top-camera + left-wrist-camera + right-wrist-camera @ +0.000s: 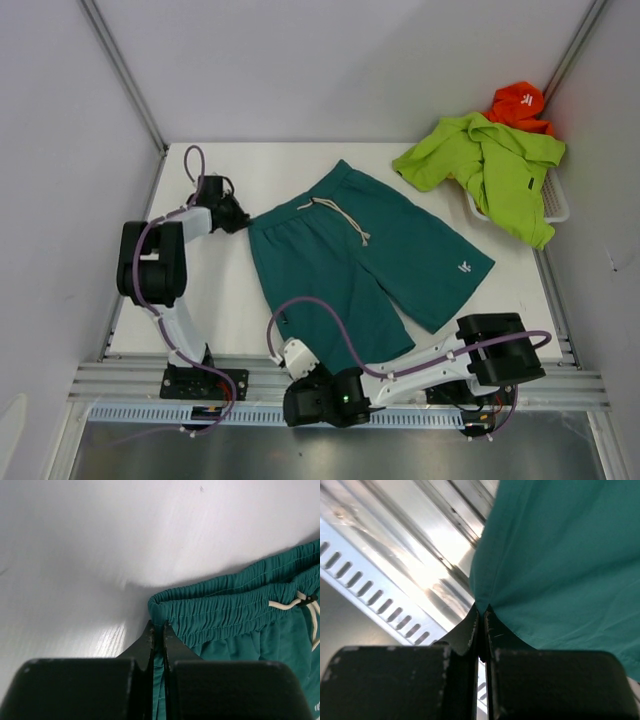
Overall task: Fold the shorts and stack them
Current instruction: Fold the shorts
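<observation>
Near edge: my right pincer [481, 611] is closed tight on a hem corner of the teal shorts [350, 260], over the metal rail [395, 575] at the table's [215, 300] front. The shorts lie spread flat mid-table, waistband toward the far left and legs toward the near right. My left pincer [159, 625] is clamped on the waistband's left corner, with bare table to its left and beyond. Far right, the lime shorts [490, 165] hang crumpled over the basket [555, 208] against the wall, an orange cloth [518, 102] behind them.
</observation>
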Available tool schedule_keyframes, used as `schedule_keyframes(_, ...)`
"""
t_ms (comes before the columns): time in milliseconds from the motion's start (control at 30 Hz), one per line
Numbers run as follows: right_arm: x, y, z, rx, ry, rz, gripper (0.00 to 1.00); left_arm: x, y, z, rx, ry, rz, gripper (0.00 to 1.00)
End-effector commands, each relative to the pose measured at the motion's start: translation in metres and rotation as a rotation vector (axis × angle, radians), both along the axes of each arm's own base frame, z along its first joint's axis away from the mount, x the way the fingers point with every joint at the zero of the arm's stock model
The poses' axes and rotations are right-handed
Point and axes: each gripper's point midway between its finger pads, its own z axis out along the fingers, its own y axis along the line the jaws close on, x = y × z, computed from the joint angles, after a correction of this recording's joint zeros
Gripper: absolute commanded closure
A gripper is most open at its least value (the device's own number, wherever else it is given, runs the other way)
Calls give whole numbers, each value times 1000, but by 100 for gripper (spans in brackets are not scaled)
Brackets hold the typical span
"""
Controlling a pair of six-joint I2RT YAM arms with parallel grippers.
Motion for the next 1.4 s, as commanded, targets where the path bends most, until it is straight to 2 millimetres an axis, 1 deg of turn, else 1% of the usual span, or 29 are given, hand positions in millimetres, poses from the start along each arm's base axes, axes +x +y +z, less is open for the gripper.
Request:
schedule_keyframes(0, -17, 27, 32, 90, 46, 81, 100, 11, 26, 50, 123, -55, 66, 100)
schedule_keyframes(33, -21, 36, 40, 109, 56, 99, 100, 0, 39, 48, 178, 0, 108, 100)
schedule_keyframes(67, -24, 40, 43, 114, 61, 116, 100, 2, 47, 66, 206, -12, 141, 100)
schedule_keyframes(100, -31, 45, 41, 100, 74, 161, 100, -6, 54, 67, 221, 26, 184, 100)
schedule_keyframes(133, -35, 56, 51, 122, 83, 183, 100, -22, 65, 66, 264, 98, 218, 100)
schedule_keyframes(167, -42, 60, 54, 123, 99, 213, 100, -24, 77, 80, 262, 83, 251, 100)
schedule_keyframes(200, -46, 64, 54, 111, 94, 244, 100, -28, 80, 86, 252, 75, 259, 100)
schedule_keyframes(233, -52, 73, 66, 140, 103, 263, 100, -35, 88, 88, 234, 76, 283, 100)
schedule_keyframes(267, -59, 77, 70, 148, 122, 292, 100, -39, 88, 95, 184, 62, 301, 100)
schedule_keyframes(300, -63, 82, 76, 165, 128, 310, 100, -51, 91, 104, 160, 43, 320, 100)
schedule_keyframes(367, -75, 93, 95, 211, 140, 352, 100, -61, 104, 119, 142, 25, 370, 100)
schedule_keyframes(433, -86, 95, 109, 229, 146, 386, 100, -76, 115, 144, 174, 9, 411, 100)
schedule_keyframes(500, -90, 100, 128, 262, 150, 393, 100, -86, 120, 158, 206, 7, 416, 100)
schedule_keyframes(567, -88, 98, 142, 277, 146, 390, 100, -88, 121, 180, 187, -30, 422, 100)
schedule_keyframes(633, -84, 91, 156, 293, 141, 382, 100, -94, 122, 190, 161, -23, 427, 100)
schedule_keyframes(733, -70, 80, 171, 313, 151, 345, 100, -88, 114, 214, 105, -65, 425, 100)
schedule_keyframes(767, -58, 74, 187, 356, 166, 327, 100, -84, 110, 217, 66, -76, 439, 100)
schedule_keyframes(833, -41, 62, 188, 365, 172, 301, 100, -76, 100, 226, -17, -103, 437, 100)
schedule_keyframes(867, -25, 55, 204, 408, 184, 277, 100, -71, 97, 224, -38, -101, 434, 100)
schedule_keyframes(900, -17, 47, 200, 397, 191, 265, 100, -69, 95, 225, -58, -103, 437, 100)
schedule_keyframes(967, -1, 35, 205, 408, 209, 245, 100, -63, 96, 223, -84, -96, 461, 100)
schedule_keyframes(1000, 20, 25, 213, 423, 200, 209, 100, -60, 96, 221, -90, -94, 473, 100)
schedule_keyframes(1067, 33, 14, 213, 424, 230, 206, 100, -56, 100, 218, -104, -90, 515, 100)
schedule_keyframes(1100, 55, 4, 217, 431, 221, 168, 100, -56, 100, 210, -115, -69, 531, 100)
schedule_keyframes(1167, 68, -8, 215, 425, 237, 147, 100, -49, 96, 209, -182, -79, 572, 100)
schedule_keyframes(1200, 87, -17, 213, 422, 231, 99, 100, -49, 93, 199, -209, -68, 579, 100)
schedule_keyframes(1233, 88, -23, 215, 432, 245, 112, 100, -45, 88, 202, -253, -83, 592, 100)
schedule_keyframes(1300, 111, -38, 207, 415, 240, 51, 100, -38, 83, 205, -290, -119, 599, 100)
schedule_keyframes(1367, 122, -48, 201, 402, 247, 29, 100, -32, 84, 210, -315, -145, 629, 100)
